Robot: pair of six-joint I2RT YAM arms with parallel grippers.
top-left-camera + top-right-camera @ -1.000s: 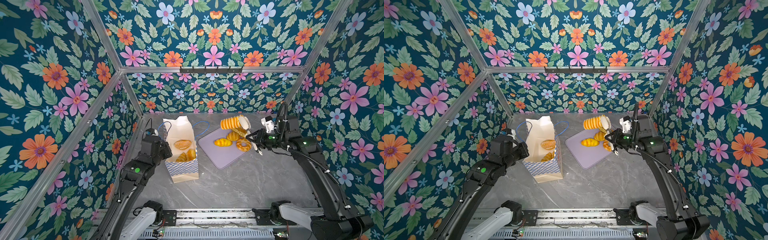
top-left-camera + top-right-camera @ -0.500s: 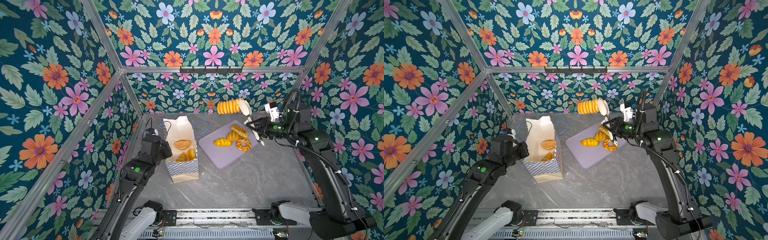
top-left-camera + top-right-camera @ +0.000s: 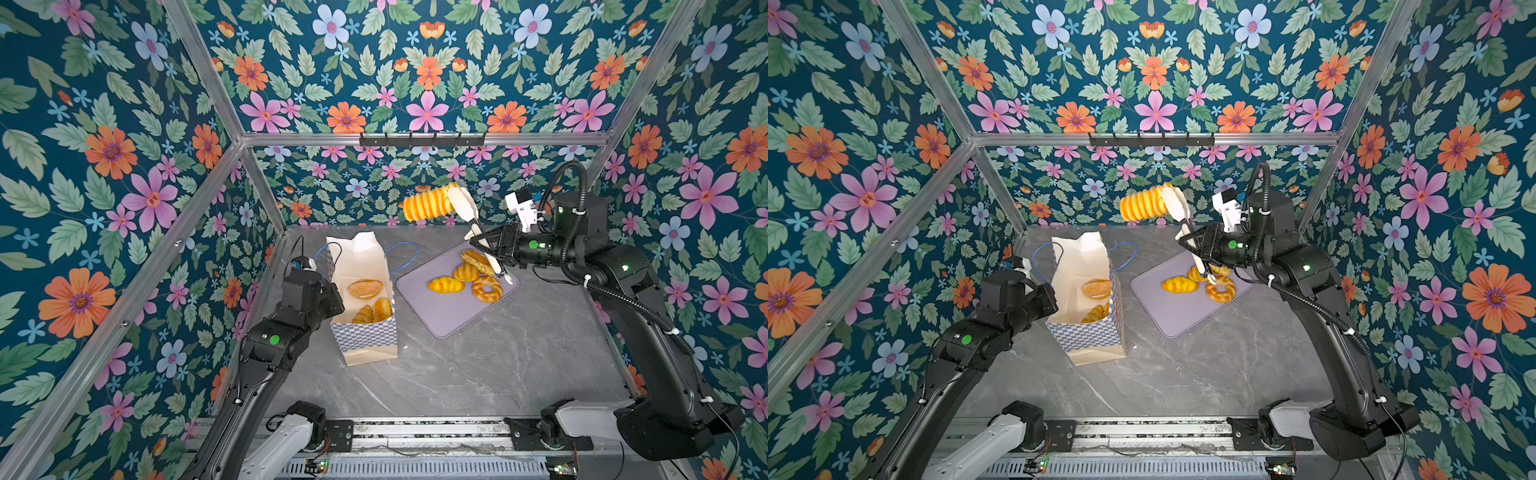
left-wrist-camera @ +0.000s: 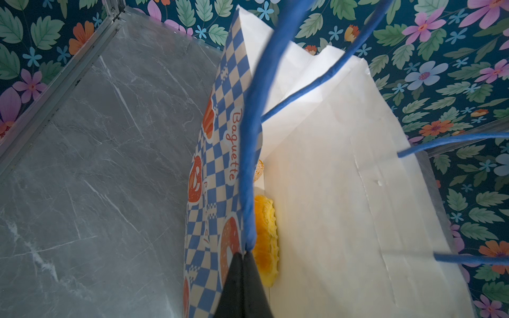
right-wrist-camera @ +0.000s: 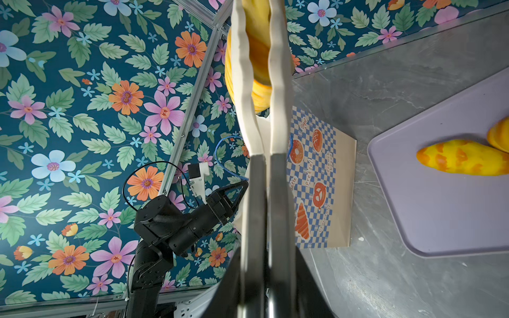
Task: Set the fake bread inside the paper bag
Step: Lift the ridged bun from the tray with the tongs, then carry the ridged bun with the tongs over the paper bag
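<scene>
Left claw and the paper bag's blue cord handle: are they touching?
Touching. The left wrist view shows the shut left claw pinching the blue cord handle where it meets the paper bag at its rim.

Grey marbled table [image 3: 478,374]: upright paper bag [image 3: 365,338] standing, flat lavender tray [image 3: 453,316] lying just beside it.

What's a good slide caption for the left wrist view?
Left gripper pinching the paper bag rim by its blue handle, bread inside.

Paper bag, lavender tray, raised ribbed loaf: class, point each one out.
paper bag [image 3: 365,338]: in a top view, on its checkered band.
lavender tray [image 3: 453,318]: in a top view, on its bare surface.
ribbed loaf [image 3: 426,204]: in a top view, on its ribbed middle.
</scene>
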